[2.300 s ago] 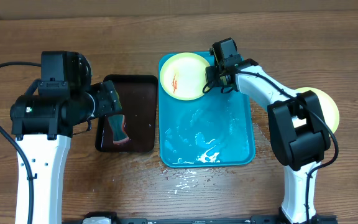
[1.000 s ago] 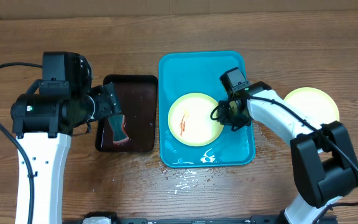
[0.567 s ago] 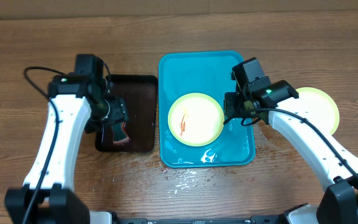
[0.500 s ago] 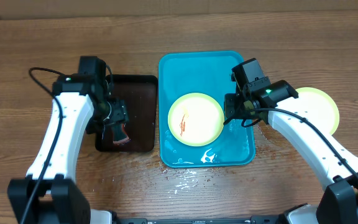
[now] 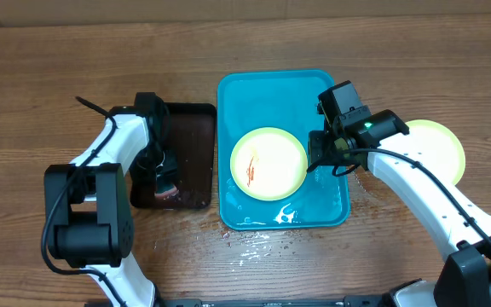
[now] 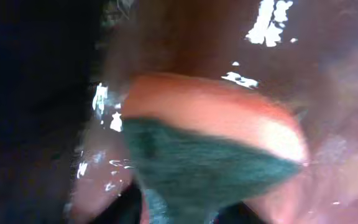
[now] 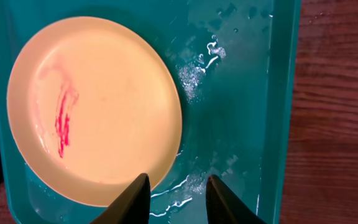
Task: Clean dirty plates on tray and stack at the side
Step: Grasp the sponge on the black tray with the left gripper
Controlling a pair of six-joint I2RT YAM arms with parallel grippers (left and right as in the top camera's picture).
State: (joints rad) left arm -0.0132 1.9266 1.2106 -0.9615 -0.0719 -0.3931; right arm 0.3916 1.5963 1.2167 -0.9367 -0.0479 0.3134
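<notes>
Plate (image 5: 268, 163), round cream, green-rimmed, red-smeared, now sits mid turquoise plastic tray (image 5: 267, 85), pulled from its far-left corner. Right gripper (image 7: 177, 186) hovers beside it, part-open, empty. Left gripper (image 5: 158, 162) has dropped onto the pink-green sponge (image 6: 210, 143), hold unclear; scrubbing looks next.

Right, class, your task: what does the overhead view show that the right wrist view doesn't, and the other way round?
Only the overhead: the dark tray with a sponge in it under the left arm, and a second plate on the wooden table outside the turquoise tray. Only the right wrist: the right end effector up close, fingers apart with nothing between them, at the edge of the smeared plate. Both: the smeared plate lying in the turquoise tray, its red streak, and the wet tray floor beside it.
</notes>
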